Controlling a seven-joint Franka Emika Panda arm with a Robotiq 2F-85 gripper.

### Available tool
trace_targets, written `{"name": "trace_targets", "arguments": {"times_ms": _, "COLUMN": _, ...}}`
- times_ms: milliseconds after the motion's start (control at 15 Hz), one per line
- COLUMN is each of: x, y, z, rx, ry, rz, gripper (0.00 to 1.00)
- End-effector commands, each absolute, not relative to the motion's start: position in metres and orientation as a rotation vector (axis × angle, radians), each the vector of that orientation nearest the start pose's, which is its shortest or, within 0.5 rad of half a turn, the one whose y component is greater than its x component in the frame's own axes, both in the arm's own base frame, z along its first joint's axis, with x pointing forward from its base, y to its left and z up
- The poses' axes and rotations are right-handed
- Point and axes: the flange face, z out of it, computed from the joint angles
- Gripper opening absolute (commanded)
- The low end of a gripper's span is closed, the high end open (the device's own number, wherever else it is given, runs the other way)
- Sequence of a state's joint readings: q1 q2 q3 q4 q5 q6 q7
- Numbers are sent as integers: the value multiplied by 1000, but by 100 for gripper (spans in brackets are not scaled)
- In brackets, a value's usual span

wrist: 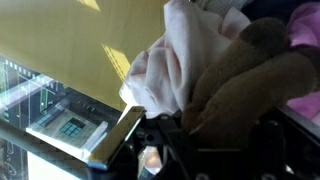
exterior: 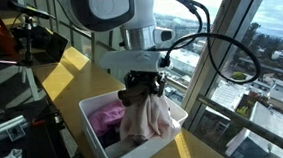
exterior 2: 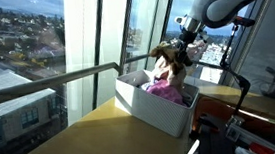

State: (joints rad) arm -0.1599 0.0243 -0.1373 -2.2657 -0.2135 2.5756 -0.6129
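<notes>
My gripper [exterior: 142, 86] hangs over a white bin [exterior: 88, 115], shut on a bundle of cloth and plush toy. A pale pink-white cloth [exterior: 150, 118] drapes down from the jaws over the bin's near rim, with a brown plush toy [exterior: 133, 93] bunched just under the fingers. In the wrist view the pale cloth [wrist: 170, 60] and the brown plush toy [wrist: 250, 75] fill the space in front of the gripper [wrist: 195, 140], hiding the fingertips. A bright pink cloth [exterior: 109, 116] lies inside the bin. From the side, the gripper [exterior 2: 180, 51] holds the bundle above the bin [exterior 2: 145, 106].
The bin stands on a yellow wooden tabletop [exterior: 66, 79] beside a tall window with a metal rail [exterior 2: 67, 78]. Dark equipment and cables [exterior: 5, 68] crowd the side of the table away from the window. More gear [exterior 2: 247, 128] sits beside the bin.
</notes>
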Motion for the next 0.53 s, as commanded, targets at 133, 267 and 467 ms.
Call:
{"name": "trace_targets", "arguments": {"times_ms": 133, "x": 518, "y": -124, "z": 350, "rx": -3247, "ry": -809, "rz": -271, "gripper": 0}}
{"name": "trace_targets", "arguments": {"times_ms": 267, "x": 519, "y": -107, "z": 341, "rx": -3228, "ry": -830, "rz": -248, "gripper": 0}}
{"name": "trace_targets", "arguments": {"times_ms": 467, "x": 523, "y": -69, "z": 322, "rx": -3195, "ry": -883, "rz": -212, "gripper": 0}}
